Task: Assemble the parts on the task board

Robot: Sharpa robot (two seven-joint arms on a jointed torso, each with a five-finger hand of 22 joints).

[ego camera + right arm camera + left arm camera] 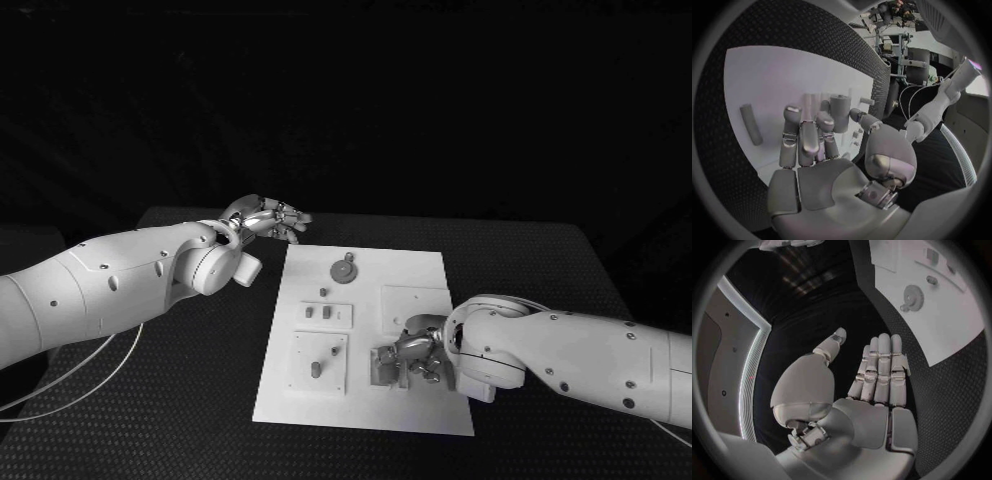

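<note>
We see our left hand held over the black counter beside the white task board, fingers straight, holding nothing. Our right hand is held above the board's near part over small grey parts; whether it holds one, we cannot tell.

L robot hand raised, fingers straight and together, thumb apart, holding nothing. R robot hand low, palm down, fingers bent fwd; grip unclear.

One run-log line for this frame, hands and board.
left hand: open, off the board's far-left corner | right hand: over parts at near right of board, hold unclear | round part: flat, far end
</note>
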